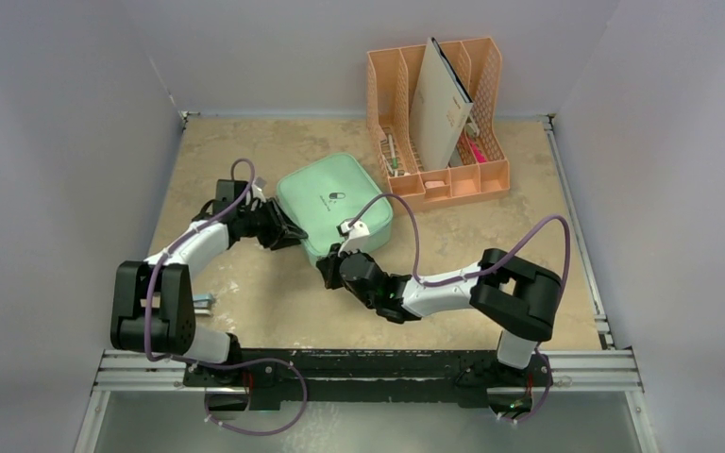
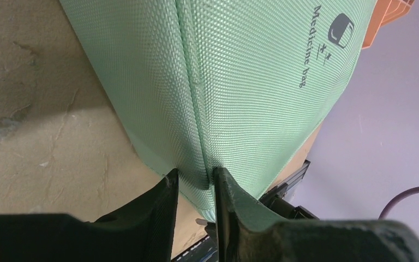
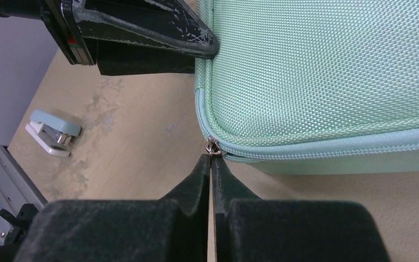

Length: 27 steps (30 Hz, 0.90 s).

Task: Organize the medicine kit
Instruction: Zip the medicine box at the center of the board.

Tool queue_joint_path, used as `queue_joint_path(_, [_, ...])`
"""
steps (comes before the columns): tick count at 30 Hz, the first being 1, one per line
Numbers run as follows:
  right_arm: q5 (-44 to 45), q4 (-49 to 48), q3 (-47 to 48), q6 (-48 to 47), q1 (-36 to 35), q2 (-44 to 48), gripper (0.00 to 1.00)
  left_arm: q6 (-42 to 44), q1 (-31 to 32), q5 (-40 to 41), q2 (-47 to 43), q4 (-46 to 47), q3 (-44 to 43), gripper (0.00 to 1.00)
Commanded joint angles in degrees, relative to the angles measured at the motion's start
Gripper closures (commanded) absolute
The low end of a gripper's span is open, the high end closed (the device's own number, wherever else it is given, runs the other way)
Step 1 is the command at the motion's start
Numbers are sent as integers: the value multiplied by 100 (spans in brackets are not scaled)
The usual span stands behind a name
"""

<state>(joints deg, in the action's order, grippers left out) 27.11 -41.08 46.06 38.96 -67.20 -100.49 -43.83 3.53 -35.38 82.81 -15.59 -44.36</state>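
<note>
Both arms bend low over the tan table (image 1: 491, 283), meeting at the medicine kit (image 1: 333, 203), which lies flat just left of the frame's centre in the top view, with a peach-orange file organizer (image 1: 387, 104) behind it at upper right. The left arm sweeps up from the lower left, elbow out, and its left gripper (image 1: 288, 234) meets the kit's left edge. The right arm folds in from the lower right, and its right gripper (image 1: 333, 267) points at the kit's near corner. The left wrist view shows what the overhead cannot: the two dark fingers (image 2: 166, 191) part open at the kit's woven green fabric along a seam, with a pill logo (image 2: 341, 30) and the words "Medicine bag" at upper right. The right wrist view shows that gripper clenched, fingertips pressed together directly below the metal zipper pull (image 3: 213, 146) at the kit's rounded corner; whether the pull is caught between them cannot be told. A pale blue stapler (image 3: 52, 130) lies at left in the same view.
</note>
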Motion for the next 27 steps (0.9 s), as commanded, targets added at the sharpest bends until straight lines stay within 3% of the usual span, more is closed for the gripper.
queue_joint_path(1, [284,-578,98,-147,51,92,100,66,51,-134,-337,-215,-75,71])
queue_joint_path(11, [380,-229,-159,4,52,266,100,-55,152,-128,-1120,-378,190,54])
queue_joint_path(18, [102,-166,-42,-261,57,101,100,-279,428,-110,-763,145,411,49])
queue_joint_path(21, [16,14,65,-236,51,-11,100,-269,511,122,-583,179,406,54])
queue_joint_path(27, [134,480,50,-367,54,-93,100,-43,517,388,-194,110,399,74])
